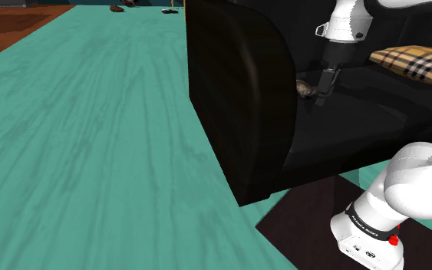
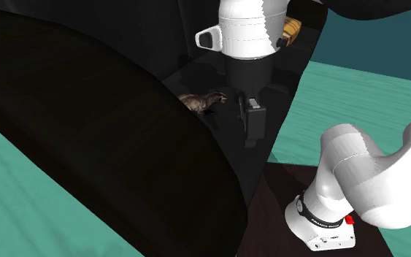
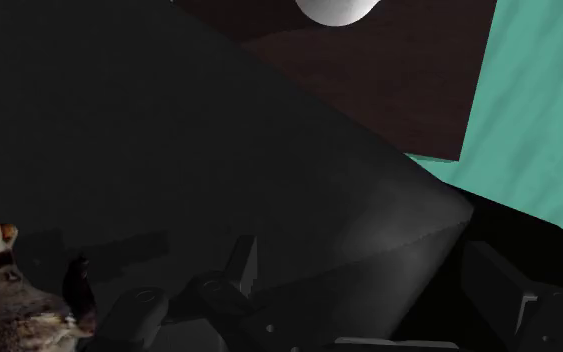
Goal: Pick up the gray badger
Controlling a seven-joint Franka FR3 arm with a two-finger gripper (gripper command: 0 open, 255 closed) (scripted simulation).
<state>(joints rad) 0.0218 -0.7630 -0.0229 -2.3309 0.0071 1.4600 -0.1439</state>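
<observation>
The badger [image 1: 306,90] is a small grey-brown figure lying on the black sofa's seat [image 1: 360,123], close behind the big rounded armrest [image 1: 237,92]. My gripper [image 1: 324,95] hangs just beside it, toward the shoulder view's right, with its tips low over the seat. In the second exterior view the badger [image 2: 202,101] lies to the left of the gripper [image 2: 252,137], a short gap between them. In the wrist view the badger [image 3: 9,300] sits off to the side of the gripper [image 3: 359,315], outside the fingers, which stand apart and hold nothing.
A yellow plaid cushion [image 1: 410,60] lies on the seat beyond the arm. The black armrest [image 2: 87,131] rises between the badger and the teal floor [image 1: 91,138]. My dark stand [image 1: 314,222] sits against the sofa's front. Small dark objects [image 1: 117,8] lie far off.
</observation>
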